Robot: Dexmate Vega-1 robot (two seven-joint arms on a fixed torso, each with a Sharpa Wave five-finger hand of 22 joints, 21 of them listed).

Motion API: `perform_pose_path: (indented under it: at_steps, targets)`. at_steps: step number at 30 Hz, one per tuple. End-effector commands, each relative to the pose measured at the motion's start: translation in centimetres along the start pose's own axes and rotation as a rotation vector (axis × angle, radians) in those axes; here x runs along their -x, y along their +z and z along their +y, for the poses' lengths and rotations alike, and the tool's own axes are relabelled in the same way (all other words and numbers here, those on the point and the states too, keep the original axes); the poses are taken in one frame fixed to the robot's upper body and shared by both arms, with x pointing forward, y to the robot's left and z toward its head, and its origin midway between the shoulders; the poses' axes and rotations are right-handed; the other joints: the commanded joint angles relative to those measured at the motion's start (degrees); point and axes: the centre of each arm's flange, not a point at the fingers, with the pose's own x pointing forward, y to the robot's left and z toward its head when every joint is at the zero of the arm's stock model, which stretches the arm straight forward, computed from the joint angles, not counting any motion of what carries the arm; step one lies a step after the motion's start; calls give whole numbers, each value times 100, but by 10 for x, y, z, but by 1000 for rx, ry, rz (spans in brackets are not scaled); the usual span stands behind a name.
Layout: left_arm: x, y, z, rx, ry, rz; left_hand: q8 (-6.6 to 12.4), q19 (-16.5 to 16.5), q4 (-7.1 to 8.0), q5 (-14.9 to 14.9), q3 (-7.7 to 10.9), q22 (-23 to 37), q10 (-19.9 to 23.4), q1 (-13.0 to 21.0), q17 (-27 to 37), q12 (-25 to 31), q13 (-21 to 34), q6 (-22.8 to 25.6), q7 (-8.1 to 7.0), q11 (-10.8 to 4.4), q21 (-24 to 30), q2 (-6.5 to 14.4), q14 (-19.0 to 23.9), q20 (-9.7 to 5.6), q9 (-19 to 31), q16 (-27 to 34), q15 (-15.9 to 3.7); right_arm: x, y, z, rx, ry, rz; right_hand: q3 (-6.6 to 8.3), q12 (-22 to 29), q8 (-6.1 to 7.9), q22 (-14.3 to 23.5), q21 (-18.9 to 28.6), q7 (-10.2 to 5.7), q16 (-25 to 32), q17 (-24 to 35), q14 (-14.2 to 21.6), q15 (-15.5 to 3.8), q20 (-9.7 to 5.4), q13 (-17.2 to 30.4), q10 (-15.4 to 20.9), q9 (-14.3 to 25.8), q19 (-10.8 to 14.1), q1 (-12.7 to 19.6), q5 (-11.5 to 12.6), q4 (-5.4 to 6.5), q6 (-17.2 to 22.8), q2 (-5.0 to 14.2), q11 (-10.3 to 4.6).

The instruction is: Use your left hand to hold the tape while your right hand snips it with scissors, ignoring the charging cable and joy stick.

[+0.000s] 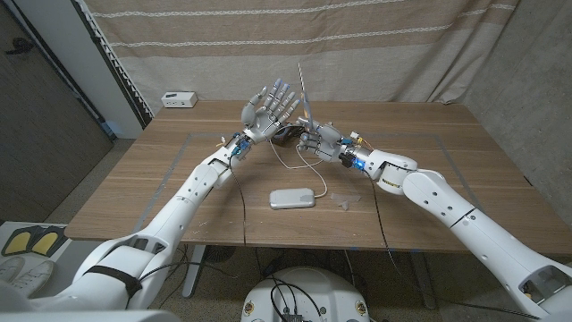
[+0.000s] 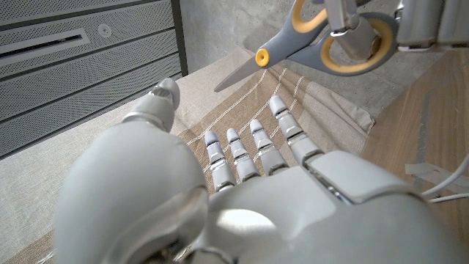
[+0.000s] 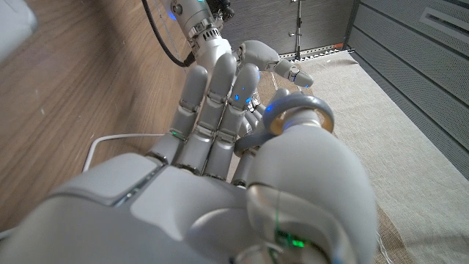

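The scissors (image 1: 304, 100) are held by the right robot hand (image 1: 319, 139), fingers threaded through the yellow-grey handle loops, as seen in the left wrist view (image 2: 322, 40). Blades are raised above the desk (image 1: 161, 192), long axis near upright, tips pointing up and slightly toward the far side; blades look closed or nearly so.

The left robot hand (image 1: 268, 107) is raised just left of the scissors, fingers spread apart, nothing seen held in it. Both robot hands are close together over the far-middle of the desk, approx. touching distance.

Tape: cannot be picked out w/ certainty. A small clear crumpled piece (image 1: 343, 199) lies on the near desk, right of a white flat device (image 1: 294, 198); may be tape, not confirmed.

Judgement: w/ no tape stretched between the hands, a snip is not yet set up. The left robot hand is the nearer one to the blade side.
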Motion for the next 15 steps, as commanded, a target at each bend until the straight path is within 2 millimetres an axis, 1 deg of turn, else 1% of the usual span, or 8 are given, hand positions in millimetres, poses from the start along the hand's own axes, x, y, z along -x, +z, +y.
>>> perform_pose_path:
  at_steps: [1,3,4,6,7,11,12,15]
  targets:
    - [4,2,-1,-5,9,9,60,19,10,26,-25,9,77,-2,21,40,-5,62,-12,1,-25,13,56,-47,13,19,-691,11,2,0,12,-1,-15,-108,-533,2054,-146,60,1164,-201,-56,-402,-636,-524,-281,-668,297,-288,-62,157,3,975,-99,137]
    - [4,2,-1,-3,9,10,64,19,11,27,-26,9,84,-1,21,43,-11,76,-10,9,-33,18,58,-59,10,20,-700,12,3,0,6,5,-18,-140,-793,2108,-247,67,1182,-357,-95,-702,-612,-440,-414,-915,376,-432,-74,240,0,906,-134,227]
    - [4,2,-1,-3,7,11,66,22,10,28,-26,10,93,0,21,46,-17,87,-10,31,-40,23,58,-61,8,20,-695,12,2,0,-7,11,-20,-147,-891,2115,-281,62,1193,-383,-92,-769,-622,-410,-458,-1027,383,-509,-63,270,-11,881,-148,243]
    - [4,2,-2,-8,7,16,67,25,10,28,-28,11,91,1,21,45,-23,94,-10,31,-47,27,66,-70,6,23,-698,12,1,1,-28,21,-23,-159,-1091,2099,-349,42,1203,-461,-92,-933,-607,-288,-543,-1242,373,-715,-40,336,-28,787,-168,266]
    - [5,2,-2,-8,8,18,72,27,10,29,-28,11,91,2,21,45,-27,109,-8,21,-51,29,73,-73,4,25,-703,12,0,1,-39,24,-24,-171,-1207,2057,-390,47,1224,-515,-93,-1057,-581,-242,-593,-1356,335,-782,-49,376,-21,697,-168,320]
    - [8,5,-3,-15,16,20,74,35,6,31,-29,12,99,9,20,48,-38,124,-7,8,-63,35,87,-108,-1,30,-707,12,-3,1,-74,43,-33,-191,-1459,1956,-484,40,1238,-690,-139,-1332,-517,-168,-705,-1582,94,-980,-26,474,-38,735,-194,343]
    - [9,6,-3,-18,18,21,76,39,5,32,-29,12,96,12,20,46,-42,134,0,15,-67,38,86,-123,-2,29,-704,12,-3,1,-77,42,-33,-191,-1528,1955,-515,18,1237,-777,-168,-1447,-535,-92,-741,-1623,110,-1115,3,509,-55,673,-205,335]
    - [11,6,-3,-20,22,27,88,45,3,34,-29,12,109,19,19,51,-53,174,10,5,-80,45,91,-132,-6,30,-704,14,-3,0,-87,42,-33,-188,-1629,1926,-562,13,1238,-870,-204,-1510,-496,-57,-792,-1695,23,-1193,34,560,-69,691,-205,358]
